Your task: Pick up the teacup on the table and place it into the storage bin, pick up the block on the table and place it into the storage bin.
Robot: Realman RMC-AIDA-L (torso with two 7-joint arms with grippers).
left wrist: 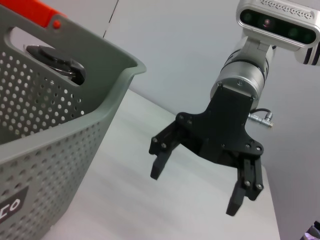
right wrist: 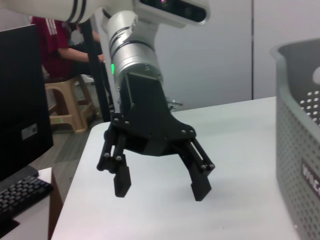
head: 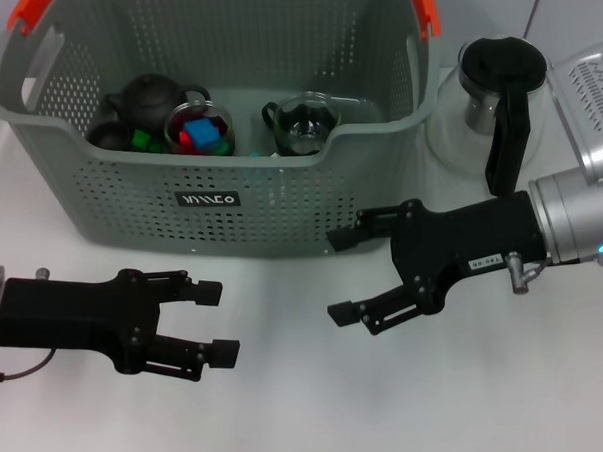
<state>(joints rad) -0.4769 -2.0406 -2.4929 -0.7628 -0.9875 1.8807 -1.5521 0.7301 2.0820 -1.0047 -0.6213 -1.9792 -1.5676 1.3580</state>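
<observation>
Teacup [head: 301,125] and blocks [head: 201,134] inside storage bin [head: 221,204]

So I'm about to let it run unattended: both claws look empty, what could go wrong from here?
The right claw hangs open close to the storage bin wall; a swing could nudge the bin. The glass jug stands just behind the right arm and might get clipped when the arm pulls back. The left claw and right claw face each other above the table, so moving inward together risks contact.
</observation>
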